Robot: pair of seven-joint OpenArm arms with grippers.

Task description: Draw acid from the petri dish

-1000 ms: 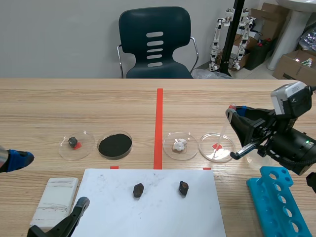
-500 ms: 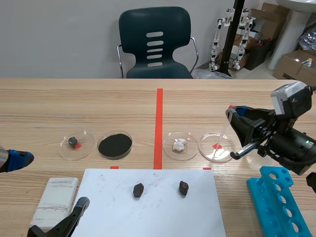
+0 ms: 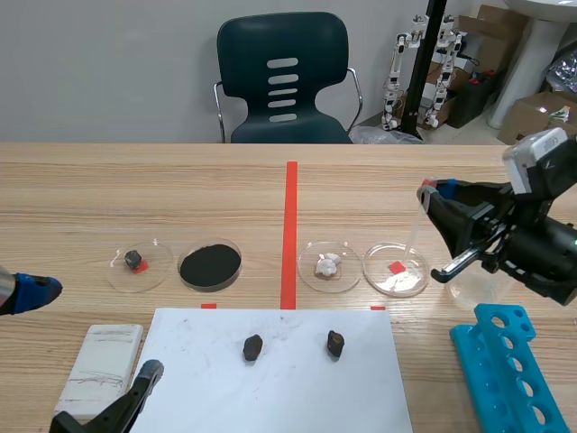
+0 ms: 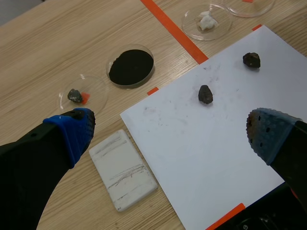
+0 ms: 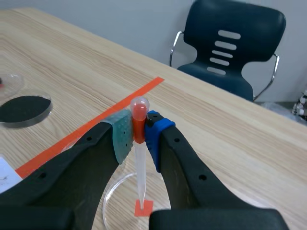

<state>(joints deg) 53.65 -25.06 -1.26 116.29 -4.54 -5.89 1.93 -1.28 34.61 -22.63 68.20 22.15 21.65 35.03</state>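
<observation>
A clear petri dish [image 3: 395,269] stands right of the red tape line over a red square mark; in the right wrist view the petri dish [image 5: 125,191] lies under the fingers. My right gripper [image 3: 436,191] [image 5: 139,136] is above and just right of it. It is shut on a clear pipette [image 5: 139,158] with a red bulb. The pipette [image 3: 417,230] hangs down with its tip over the dish. My left gripper [image 3: 90,332] [image 4: 170,132] is open low at the table's front left, holding nothing.
Left of the acid dish stand dishes with a white lump [image 3: 328,265], black powder [image 3: 209,264] and a small dark stone [image 3: 135,261]. A white sheet [image 3: 279,383] carries two dark stones. A white block [image 3: 99,365] lies front left, a blue tube rack [image 3: 509,370] front right.
My right arm has risen and shifted slightly right, lifting the pipette higher over the dish. The left arm has not moved.
</observation>
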